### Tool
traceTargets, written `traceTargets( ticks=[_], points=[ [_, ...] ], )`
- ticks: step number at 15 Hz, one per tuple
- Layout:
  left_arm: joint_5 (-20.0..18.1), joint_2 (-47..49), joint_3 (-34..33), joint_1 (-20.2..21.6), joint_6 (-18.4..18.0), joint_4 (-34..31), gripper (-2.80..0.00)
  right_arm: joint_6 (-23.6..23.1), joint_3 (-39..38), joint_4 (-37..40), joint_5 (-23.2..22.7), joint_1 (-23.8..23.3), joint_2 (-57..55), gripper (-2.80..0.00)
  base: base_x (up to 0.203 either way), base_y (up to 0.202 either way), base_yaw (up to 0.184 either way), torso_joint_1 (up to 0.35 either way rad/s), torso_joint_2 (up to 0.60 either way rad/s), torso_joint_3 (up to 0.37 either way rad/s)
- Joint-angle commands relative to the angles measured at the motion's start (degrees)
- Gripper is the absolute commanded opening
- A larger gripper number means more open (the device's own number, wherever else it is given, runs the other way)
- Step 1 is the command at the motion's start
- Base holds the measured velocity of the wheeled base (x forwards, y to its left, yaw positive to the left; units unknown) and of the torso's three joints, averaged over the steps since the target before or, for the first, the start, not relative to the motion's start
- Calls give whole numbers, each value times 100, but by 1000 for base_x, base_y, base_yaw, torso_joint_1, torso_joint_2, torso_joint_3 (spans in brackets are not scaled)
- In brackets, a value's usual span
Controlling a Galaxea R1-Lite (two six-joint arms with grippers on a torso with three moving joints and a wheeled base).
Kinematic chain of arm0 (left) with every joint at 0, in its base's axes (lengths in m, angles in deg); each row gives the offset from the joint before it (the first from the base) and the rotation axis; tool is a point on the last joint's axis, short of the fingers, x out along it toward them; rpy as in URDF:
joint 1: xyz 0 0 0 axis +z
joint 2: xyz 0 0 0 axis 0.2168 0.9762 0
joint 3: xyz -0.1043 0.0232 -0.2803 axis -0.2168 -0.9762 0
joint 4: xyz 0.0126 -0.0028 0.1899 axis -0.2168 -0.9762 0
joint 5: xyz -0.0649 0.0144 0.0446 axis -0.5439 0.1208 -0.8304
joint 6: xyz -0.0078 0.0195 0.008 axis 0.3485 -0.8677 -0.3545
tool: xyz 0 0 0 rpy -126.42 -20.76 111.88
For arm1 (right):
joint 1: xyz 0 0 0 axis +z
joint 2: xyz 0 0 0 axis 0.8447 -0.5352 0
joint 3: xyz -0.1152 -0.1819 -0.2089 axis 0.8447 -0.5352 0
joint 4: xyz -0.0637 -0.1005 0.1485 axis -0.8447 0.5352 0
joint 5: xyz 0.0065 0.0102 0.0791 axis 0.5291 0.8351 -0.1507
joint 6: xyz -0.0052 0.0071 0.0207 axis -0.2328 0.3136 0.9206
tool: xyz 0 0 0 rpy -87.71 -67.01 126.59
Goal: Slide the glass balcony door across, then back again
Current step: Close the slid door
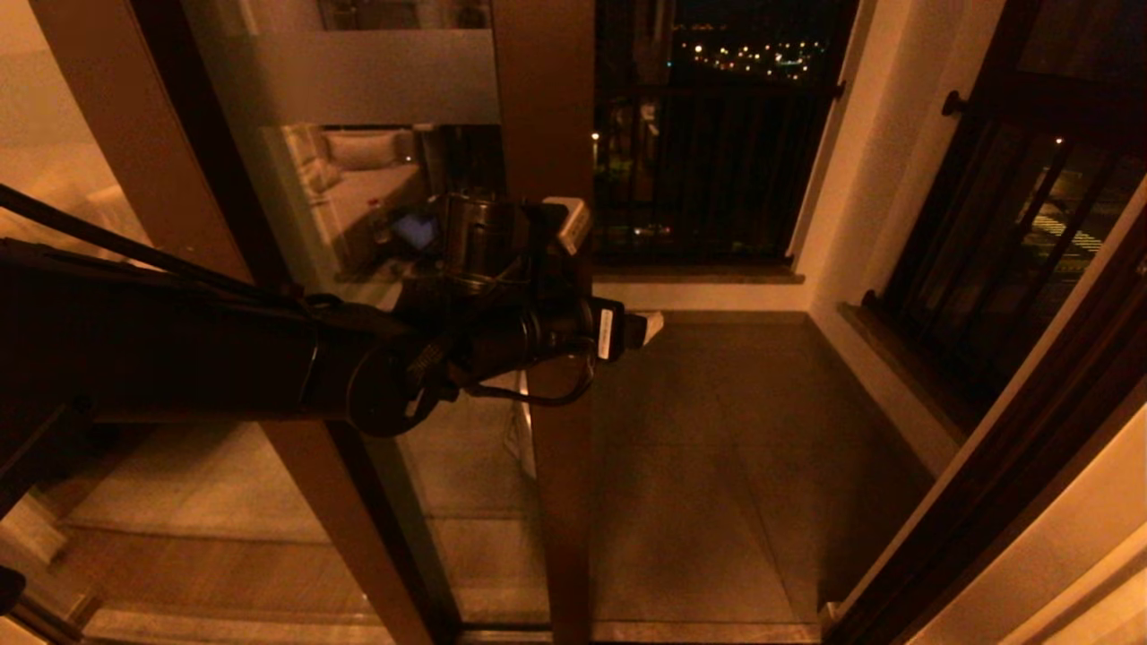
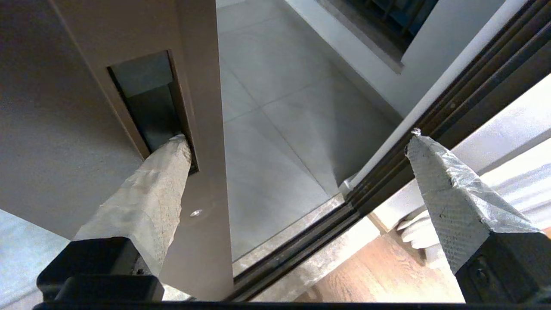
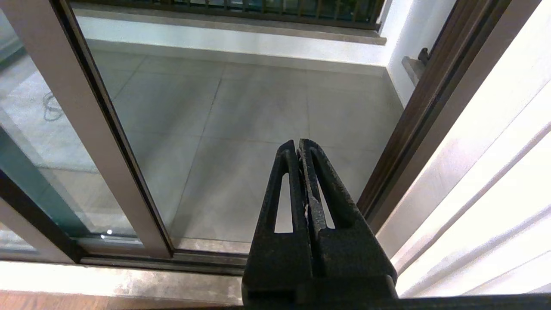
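The glass balcony door [image 1: 394, 224] was seen standing partly slid across the opening, its brown stile [image 1: 548, 134] rising upright through the middle of the head view, with the frosted band [image 1: 376, 76] high on the pane and the tiled balcony floor [image 1: 717, 448] exposed on the side of the stile away from the glass. A recessed handle pocket [image 2: 148, 107] was set into the stile, its long axis running along the stile's own length. The left end effector [image 2: 297, 142] was held at the stile in a released, widely spread state: one taped fingertip [image 2: 174, 150] was lodged in the lower end of the pocket, touching its edge, while the other fingertip [image 2: 419, 144] hung free past the stile, over the floor track [image 2: 301, 249], so nothing was clamped. The door therefore lay directly against the left end effector, and any slide would be judged to run crosswise to the stile's long axis, along the track. The right end effector [image 3: 299, 148] was parked well apart from the stile, nearer the dark door jamb [image 3: 413, 129], with its fingers pressed together on nothing. The left arm was clearly the nearer one.
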Motion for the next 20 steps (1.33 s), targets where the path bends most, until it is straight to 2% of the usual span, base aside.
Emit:
traceTargets(
  ticks=[1, 14, 20],
  points=[
    [-18, 9, 2, -13, 5, 13, 0, -6, 0, 1, -4, 6, -7, -280, 0, 0, 0, 0, 0, 0],
    [-18, 156, 165, -237, -5, 5, 0, -6, 0, 1, -4, 6, -7, -280, 0, 0, 0, 0, 0, 0],
    [-12, 435, 792, -443, -22, -307, 0, -6, 0, 1, -4, 6, -7, -280, 0, 0, 0, 0, 0, 0]
  ],
)
